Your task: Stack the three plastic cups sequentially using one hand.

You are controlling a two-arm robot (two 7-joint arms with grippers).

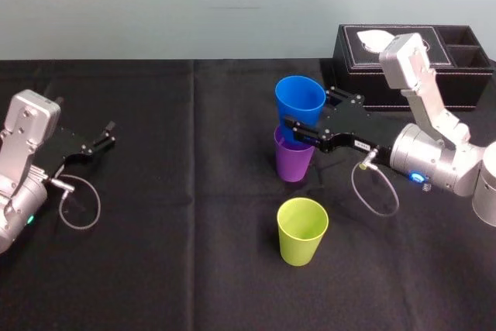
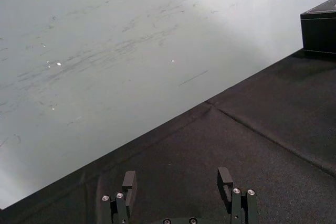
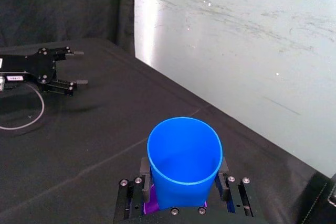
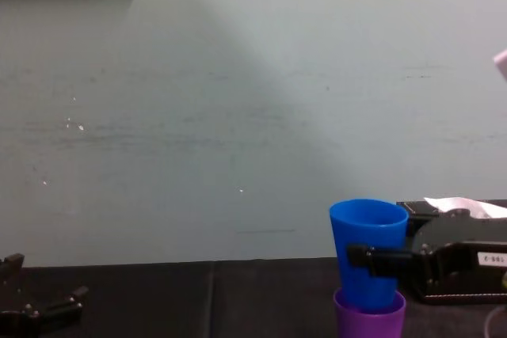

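Right gripper (image 1: 308, 116) is clamped on the blue cup (image 1: 300, 102) mid-bench, 1 finger on each side of its body. The cup's base sits inside the rim of the purple cup (image 1: 294, 162), so the 1st nesting looks nearly made, though the cup is not yet released and may not be fully seated. The yellow-green cup (image 1: 302, 230) stands alone, near side, apart from the pair, so I judge 1 stacking left. Left gripper (image 1: 105, 136) is parked far left on the bench (image 1: 194, 269), fingers spread.
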